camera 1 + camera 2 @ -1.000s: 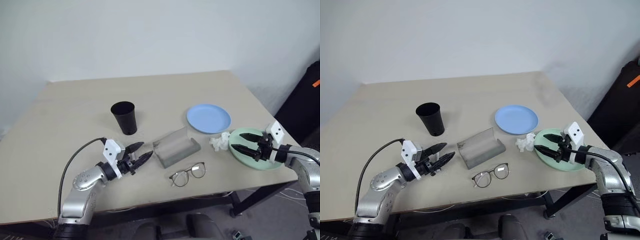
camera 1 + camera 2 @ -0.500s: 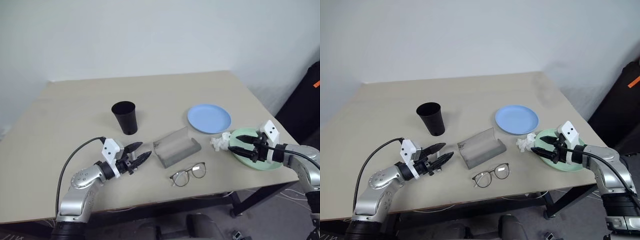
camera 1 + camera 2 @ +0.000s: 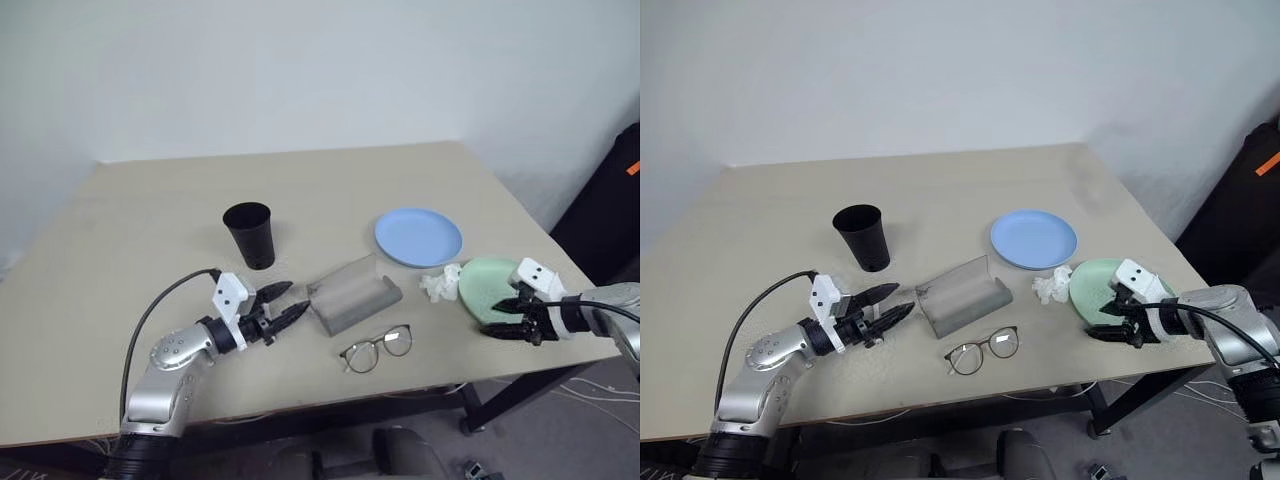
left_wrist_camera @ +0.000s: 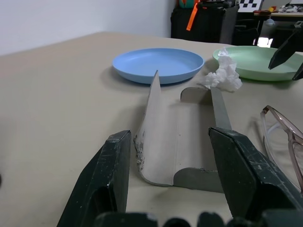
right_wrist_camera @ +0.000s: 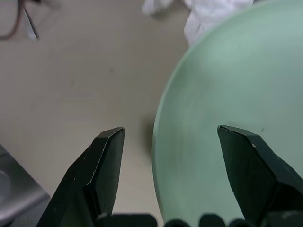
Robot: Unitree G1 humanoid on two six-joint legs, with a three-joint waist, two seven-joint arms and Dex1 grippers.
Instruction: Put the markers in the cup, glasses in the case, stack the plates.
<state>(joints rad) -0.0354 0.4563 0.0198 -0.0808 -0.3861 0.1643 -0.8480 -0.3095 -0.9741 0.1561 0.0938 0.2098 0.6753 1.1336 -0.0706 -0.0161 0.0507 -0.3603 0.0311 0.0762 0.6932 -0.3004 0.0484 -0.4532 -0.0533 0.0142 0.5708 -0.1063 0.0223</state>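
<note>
Beige tabletop (image 3: pixel 150 210) under a plain white wall is your workspace. Your left gripper (image 3: pixel 281 305) has its fingers apart and holds nothing, aimed at the open grey case (image 3: pixel 352 292) at its 3 o'clock. Your black cup (image 3: pixel 249 235) stands upright at 12 o'clock from that gripper. You'll find the glasses (image 3: pixel 375 348) just beside the case at its 6 o'clock. Your right gripper (image 3: pixel 1108 320) is spread wide, straddling the near rim of the mint green plate (image 5: pixel 227 94) without gripping it. A crumpled tissue (image 3: pixel 437 283) lies between that plate and the light blue plate (image 3: pixel 418 236).
</note>
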